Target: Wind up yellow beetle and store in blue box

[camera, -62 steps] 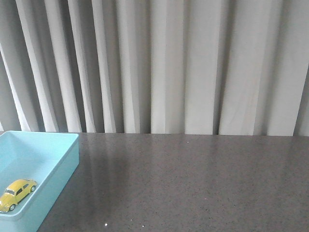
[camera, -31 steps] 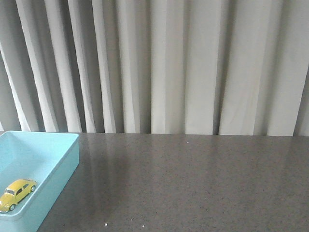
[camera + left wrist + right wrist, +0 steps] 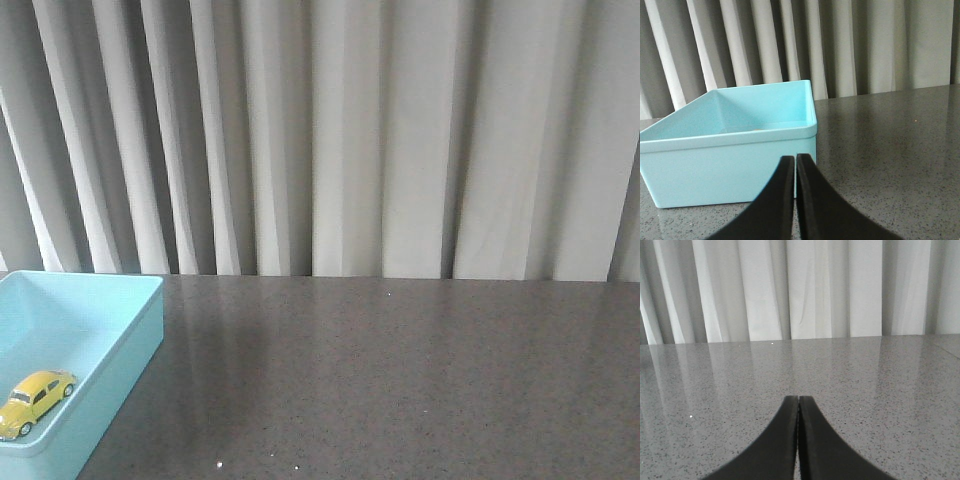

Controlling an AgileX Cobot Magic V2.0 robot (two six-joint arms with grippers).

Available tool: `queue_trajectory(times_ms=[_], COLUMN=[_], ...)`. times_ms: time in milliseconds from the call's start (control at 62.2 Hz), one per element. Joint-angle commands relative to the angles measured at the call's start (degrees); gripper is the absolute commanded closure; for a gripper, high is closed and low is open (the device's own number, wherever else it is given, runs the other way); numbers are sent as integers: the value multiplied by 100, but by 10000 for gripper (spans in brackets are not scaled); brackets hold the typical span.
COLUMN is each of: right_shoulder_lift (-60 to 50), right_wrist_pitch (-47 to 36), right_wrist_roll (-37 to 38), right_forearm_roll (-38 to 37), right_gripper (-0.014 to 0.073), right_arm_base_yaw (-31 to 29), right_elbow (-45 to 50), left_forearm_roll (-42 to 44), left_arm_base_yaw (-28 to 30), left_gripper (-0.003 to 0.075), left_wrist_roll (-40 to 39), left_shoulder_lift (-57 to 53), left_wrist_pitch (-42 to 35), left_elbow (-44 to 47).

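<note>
Left gripper (image 3: 795, 159) closed, empty; yellow beetle (image 3: 35, 402) inside blue box (image 3: 128, 345).

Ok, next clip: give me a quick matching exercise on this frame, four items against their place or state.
Items:
1. yellow beetle
2. blue box
3. left gripper
4. curtain

States:
A. hanging behind the table
B. shut, empty, facing the box's outer wall
C. resting inside the box
D. at the table's left edge, no lid

Pairs: 1-C, 2-D, 3-B, 4-A
</note>
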Motion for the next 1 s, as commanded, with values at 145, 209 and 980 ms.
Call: queue_trajectory(times_ms=[145,209,980], right_shoulder_lift=[-48,-48,-43], right_wrist_pitch=[-479,-471,-468], right_wrist_roll=[295,295,290], right_forearm_roll=[217,445,505], right_gripper=[598,598,598], right_arm_base_yaw=[-42,-42,-42], right_elbow=[27,27,21], left_forearm_roll=[-55,-55,-55], left_arm_base_yaw=[-10,-10,-10], left_gripper=[726,726,726], left_wrist_roll=[-39,-39,-39], left_shoulder_lift=[-95,-95,-95], left_wrist_pitch=[-453,-453,-453], left_elbow=[-54,-54,-54])
